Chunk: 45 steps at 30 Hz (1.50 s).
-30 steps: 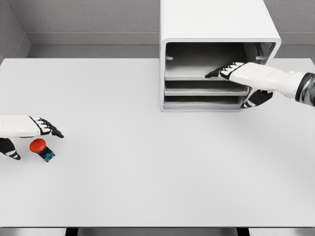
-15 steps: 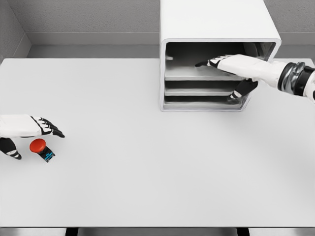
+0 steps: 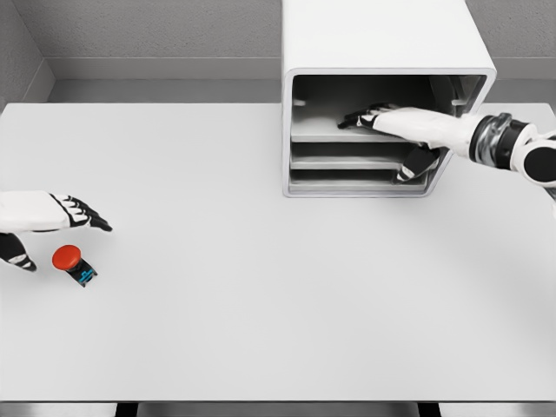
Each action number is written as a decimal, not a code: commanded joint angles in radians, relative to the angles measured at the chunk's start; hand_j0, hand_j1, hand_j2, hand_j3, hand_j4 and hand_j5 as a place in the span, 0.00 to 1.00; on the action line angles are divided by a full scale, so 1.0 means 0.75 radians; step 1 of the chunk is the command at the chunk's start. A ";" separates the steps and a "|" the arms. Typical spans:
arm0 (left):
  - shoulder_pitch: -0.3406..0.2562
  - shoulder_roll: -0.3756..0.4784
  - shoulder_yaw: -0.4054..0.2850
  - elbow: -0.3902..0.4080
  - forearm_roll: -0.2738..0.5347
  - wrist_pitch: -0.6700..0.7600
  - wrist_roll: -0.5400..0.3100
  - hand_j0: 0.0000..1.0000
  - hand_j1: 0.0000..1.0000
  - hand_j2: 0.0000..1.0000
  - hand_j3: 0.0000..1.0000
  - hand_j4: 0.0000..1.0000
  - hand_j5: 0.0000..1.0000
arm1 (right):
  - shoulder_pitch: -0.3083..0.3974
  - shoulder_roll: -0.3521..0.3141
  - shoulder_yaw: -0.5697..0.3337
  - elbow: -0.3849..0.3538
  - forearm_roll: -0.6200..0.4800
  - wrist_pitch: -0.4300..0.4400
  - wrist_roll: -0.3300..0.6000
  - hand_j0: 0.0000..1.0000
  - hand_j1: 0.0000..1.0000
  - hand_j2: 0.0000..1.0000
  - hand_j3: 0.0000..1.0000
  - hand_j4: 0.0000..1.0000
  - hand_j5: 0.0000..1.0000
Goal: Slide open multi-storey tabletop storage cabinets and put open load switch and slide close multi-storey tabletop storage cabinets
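Load switch [image 3: 71,262] lies on the surface [image 3: 261,287] far left of the cabinet [image 3: 382,95], under the left hand [image 3: 39,228], fingers spread, empty; right hand [image 3: 395,123] reaches onto the top tray, fingers extended, gripping nothing; it may slip off without pulling the tray out

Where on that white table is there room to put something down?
Bare table runs from the red switch by the left hand to the cabinet. Crowded: the cabinet's open front, where the right hand reaches in.

one cabinet [image 3: 382,52], one switch [image 3: 73,262], two hands
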 commanded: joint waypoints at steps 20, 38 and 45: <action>0.020 0.002 -0.008 -0.026 0.005 0.002 0.000 1.00 1.00 1.00 1.00 1.00 1.00 | 0.082 -0.171 0.007 -0.221 0.011 -0.196 0.005 1.00 1.00 1.00 1.00 1.00 1.00; 0.039 0.020 -0.023 -0.065 0.005 0.002 0.000 0.95 0.95 0.95 0.95 0.95 0.95 | 0.233 -0.271 -0.134 -0.283 0.011 -0.405 0.005 1.00 1.00 1.00 1.00 1.00 1.00; 0.039 0.018 -0.029 -0.065 0.001 0.002 0.000 0.74 0.74 0.74 0.74 0.74 0.74 | 0.291 -0.298 -0.183 -0.293 0.009 -0.462 0.005 1.00 1.00 1.00 1.00 1.00 1.00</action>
